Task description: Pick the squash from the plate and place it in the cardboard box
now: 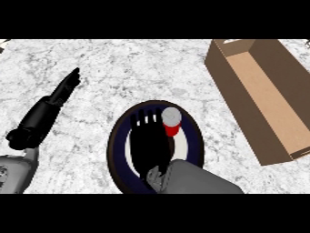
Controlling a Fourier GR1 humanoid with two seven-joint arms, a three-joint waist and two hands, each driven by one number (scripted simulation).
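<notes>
Squash (172,123), seemingly hidden by the right hand on the plate (119,152): right hand (150,144), outstretched over it and holding nothing, may nudge it over the plate's rim.

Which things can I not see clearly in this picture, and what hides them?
Squash: not seen in the head view; the right hand covers the plate's middle.
Box: right side cut off by the view's right edge.
Red and grey thing by the hand: too small to name.
</notes>
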